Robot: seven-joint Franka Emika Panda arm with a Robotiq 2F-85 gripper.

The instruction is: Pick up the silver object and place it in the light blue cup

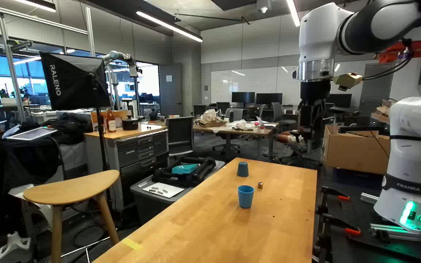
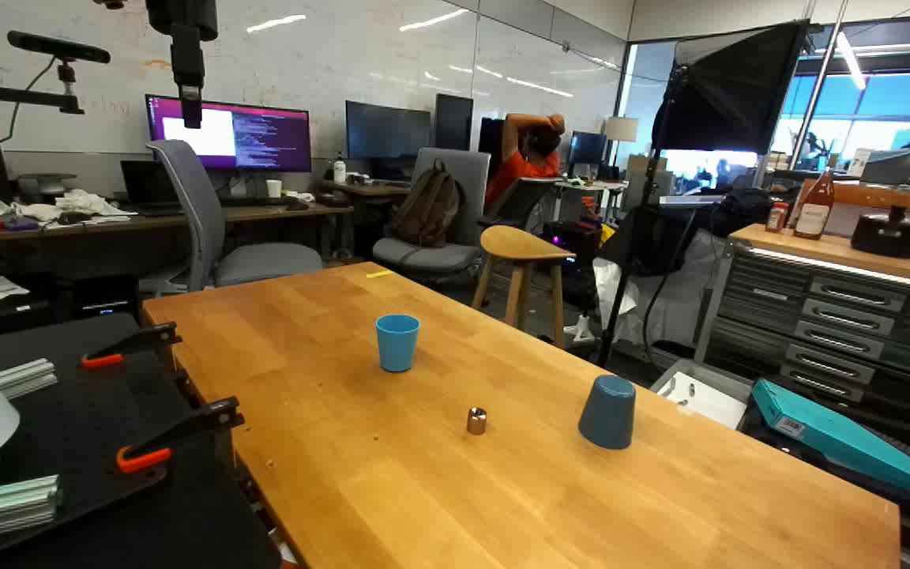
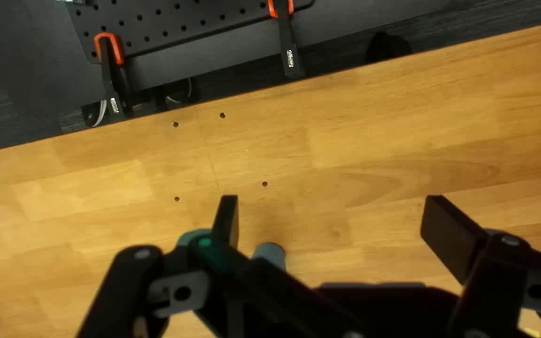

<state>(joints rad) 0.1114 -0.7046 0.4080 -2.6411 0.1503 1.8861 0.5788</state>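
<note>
The silver object (image 1: 260, 185) is a tiny shiny cylinder standing on the wooden table (image 1: 210, 226); it also shows in an exterior view (image 2: 476, 420). The light blue cup (image 1: 246, 198) stands upright close by, also seen in an exterior view (image 2: 397, 345). In the wrist view a blue-grey cup (image 3: 271, 254), by its place the light blue cup, shows partly behind a finger; the silver object is hidden there. My gripper (image 1: 308, 144) hangs high above the table, pointing down, also in an exterior view (image 2: 189, 118). In the wrist view its fingers (image 3: 330, 213) are wide apart with nothing between them.
A darker blue cup (image 1: 242, 169) stands upside down near the silver object, also in an exterior view (image 2: 607, 412). Clamps (image 2: 202, 419) with orange grips sit along the table edge by the robot base. A stool (image 1: 71, 188) stands off the opposite edge.
</note>
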